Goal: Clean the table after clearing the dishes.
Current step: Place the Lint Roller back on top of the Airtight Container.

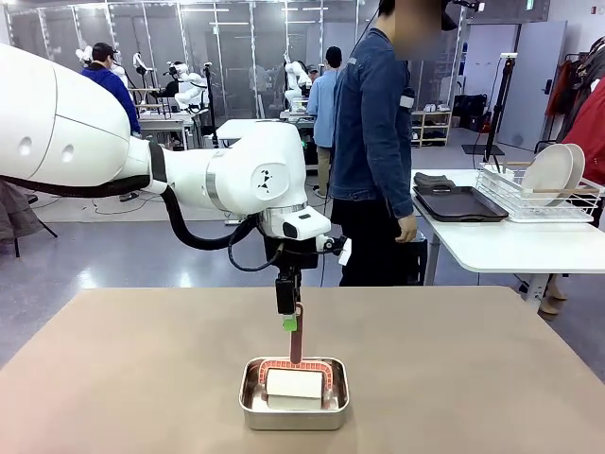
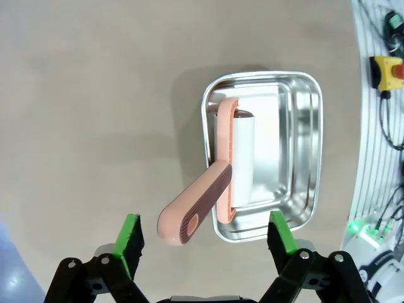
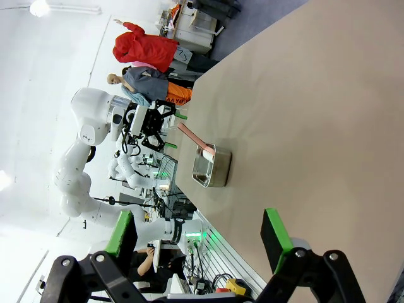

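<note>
Left gripper [image 2: 203,235] hangs wide open and empty just above the pink roller's handle [image 2: 194,212], which leans from the steel pan [image 1: 294,394] on the table [image 1: 123,378]; right gripper [image 3: 203,237] spread open, holding nothing.

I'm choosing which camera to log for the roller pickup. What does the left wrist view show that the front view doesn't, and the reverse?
Left wrist view alone: the top-down layout, the roller's pink handle sticking out over the steel pan rim, between the open left gripper fingers. Front view alone: the person standing beyond the table, and plates in a wire rack. Both: roller in pan on the table.
</note>
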You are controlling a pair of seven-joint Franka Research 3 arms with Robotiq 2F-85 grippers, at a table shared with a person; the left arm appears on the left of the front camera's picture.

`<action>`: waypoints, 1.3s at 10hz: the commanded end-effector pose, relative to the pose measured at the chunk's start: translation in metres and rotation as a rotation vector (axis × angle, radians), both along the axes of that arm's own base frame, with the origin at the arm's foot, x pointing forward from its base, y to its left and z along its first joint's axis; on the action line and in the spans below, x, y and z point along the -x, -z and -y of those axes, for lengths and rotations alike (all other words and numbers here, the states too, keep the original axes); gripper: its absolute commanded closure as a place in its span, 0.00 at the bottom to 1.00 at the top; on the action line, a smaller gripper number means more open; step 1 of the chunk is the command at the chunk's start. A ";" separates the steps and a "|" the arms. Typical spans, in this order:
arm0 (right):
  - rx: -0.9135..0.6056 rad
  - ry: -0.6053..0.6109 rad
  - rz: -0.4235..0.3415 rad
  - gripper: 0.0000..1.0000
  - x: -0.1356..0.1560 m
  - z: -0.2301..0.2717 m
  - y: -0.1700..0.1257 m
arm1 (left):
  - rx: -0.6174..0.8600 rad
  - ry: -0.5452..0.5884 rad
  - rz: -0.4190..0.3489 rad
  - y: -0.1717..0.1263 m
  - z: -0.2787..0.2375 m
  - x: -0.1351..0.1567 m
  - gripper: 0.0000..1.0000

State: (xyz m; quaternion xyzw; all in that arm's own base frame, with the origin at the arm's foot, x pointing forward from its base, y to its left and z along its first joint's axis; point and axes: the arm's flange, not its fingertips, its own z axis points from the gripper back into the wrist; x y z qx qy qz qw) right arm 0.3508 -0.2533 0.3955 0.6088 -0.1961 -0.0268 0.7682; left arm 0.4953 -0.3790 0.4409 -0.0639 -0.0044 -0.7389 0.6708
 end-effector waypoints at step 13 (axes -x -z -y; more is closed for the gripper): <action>0.005 -0.002 0.010 0.00 0.002 -0.001 -0.002 | 0.120 -0.160 -0.158 -0.045 -0.035 -0.025 0.00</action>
